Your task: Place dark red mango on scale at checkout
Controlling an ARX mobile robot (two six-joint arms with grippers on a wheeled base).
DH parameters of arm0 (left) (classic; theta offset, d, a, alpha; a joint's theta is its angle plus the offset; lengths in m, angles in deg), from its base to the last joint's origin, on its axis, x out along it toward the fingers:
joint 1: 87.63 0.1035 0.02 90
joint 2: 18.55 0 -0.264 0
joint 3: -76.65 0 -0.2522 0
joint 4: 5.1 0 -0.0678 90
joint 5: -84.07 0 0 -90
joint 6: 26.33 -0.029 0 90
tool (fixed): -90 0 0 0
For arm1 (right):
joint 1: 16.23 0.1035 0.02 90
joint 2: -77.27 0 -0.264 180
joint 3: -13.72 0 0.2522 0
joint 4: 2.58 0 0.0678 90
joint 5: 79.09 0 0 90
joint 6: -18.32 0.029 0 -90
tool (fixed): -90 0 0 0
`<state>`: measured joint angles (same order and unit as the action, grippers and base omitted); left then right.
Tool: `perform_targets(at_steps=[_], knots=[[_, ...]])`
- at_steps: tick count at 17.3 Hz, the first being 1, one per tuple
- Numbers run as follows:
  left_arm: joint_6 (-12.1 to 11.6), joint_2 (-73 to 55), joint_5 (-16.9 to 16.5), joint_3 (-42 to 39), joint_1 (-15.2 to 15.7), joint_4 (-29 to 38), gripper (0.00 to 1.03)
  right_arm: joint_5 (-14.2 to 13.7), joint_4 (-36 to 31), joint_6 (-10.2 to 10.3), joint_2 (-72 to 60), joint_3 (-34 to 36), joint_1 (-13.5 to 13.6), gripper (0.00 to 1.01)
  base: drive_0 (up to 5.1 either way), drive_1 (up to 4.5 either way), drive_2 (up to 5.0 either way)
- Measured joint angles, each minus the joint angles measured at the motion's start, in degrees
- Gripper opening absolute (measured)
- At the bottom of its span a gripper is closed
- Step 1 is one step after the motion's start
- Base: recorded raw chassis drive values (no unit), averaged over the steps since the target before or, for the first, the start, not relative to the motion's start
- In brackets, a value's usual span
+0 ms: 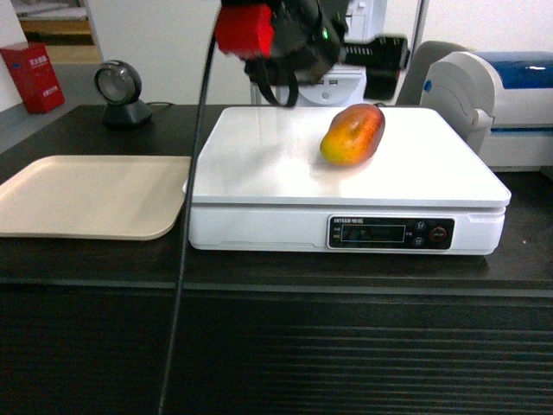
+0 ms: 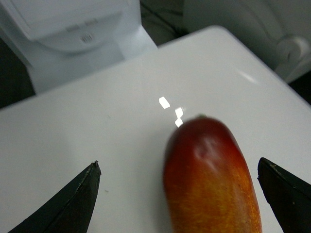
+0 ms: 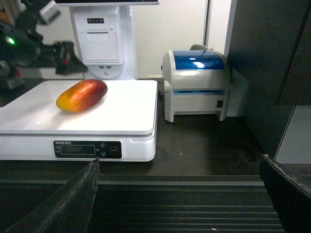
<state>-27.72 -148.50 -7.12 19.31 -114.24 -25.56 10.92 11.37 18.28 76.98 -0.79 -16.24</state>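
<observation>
Dark red mango (image 1: 352, 134) lies on its side on the scale (image 1: 259, 173), right of centre on the plate, red end toward the back. Nothing grips it. Left gripper (image 2: 177, 194) hovers above the scale's rear, jaws spread, fruit below the 2 tips but untouched. Right gripper (image 3: 180, 194) hangs off by the checkout (image 1: 276, 346) front, jaws apart, empty. Step looks like retreat: lift straight up, don't nudge the fruit, it could roll.

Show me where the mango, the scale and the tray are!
dark red mango (image 1: 352, 134), head view, middle of its skin.
scale (image 1: 259, 169), head view, bare white top plate.
beige tray (image 1: 86, 194), head view, its flat middle.
</observation>
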Motion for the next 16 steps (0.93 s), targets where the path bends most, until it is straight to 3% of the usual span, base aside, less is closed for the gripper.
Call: perform_targets(at_steps=[3, 5, 7, 11, 12, 13, 16], knots=[[1.53, 10.08, -0.98, -4.31, 2.73, 5.16, 0.98, 0.00, 0.00, 0.00, 0.00, 0.00, 0.00, 0.98, 0.0, 0.00, 0.0], [2.93, 17.81, -1.77, -11.17, 5.84, 12.55, 0.98, 0.00, 0.00, 0.00, 0.00, 0.00, 0.00, 0.98, 0.0, 0.00, 0.0], [2.93, 27.87, -0.26, -22.53, 10.99, 20.76, 0.98, 0.00, 0.02, 0.00, 0.00, 0.00, 0.00, 0.98, 0.0, 0.00, 0.0], [2.40, 47.91, 1.03, -39.98, 21.20, 25.75, 0.98, 0.00, 0.00, 0.00, 0.00, 0.00, 0.00, 0.98, 0.0, 0.00, 0.0], [2.21, 50.60, 2.01, -42.05, 22.47, 23.58, 0.95, 0.00, 0.00, 0.00, 0.00, 0.00, 0.00, 0.98, 0.0, 0.00, 0.0], [2.21, 55.78, 1.81, -48.46, 25.07, 22.77, 0.83, 0.00, 0.02, 0.00, 0.00, 0.00, 0.00, 0.98, 0.0, 0.00, 0.0], [2.23, 69.81, 1.66, -67.25, 27.10, 27.19, 0.56, 0.00, 0.00, 0.00, 0.00, 0.00, 0.00, 0.98, 0.0, 0.00, 0.0]])
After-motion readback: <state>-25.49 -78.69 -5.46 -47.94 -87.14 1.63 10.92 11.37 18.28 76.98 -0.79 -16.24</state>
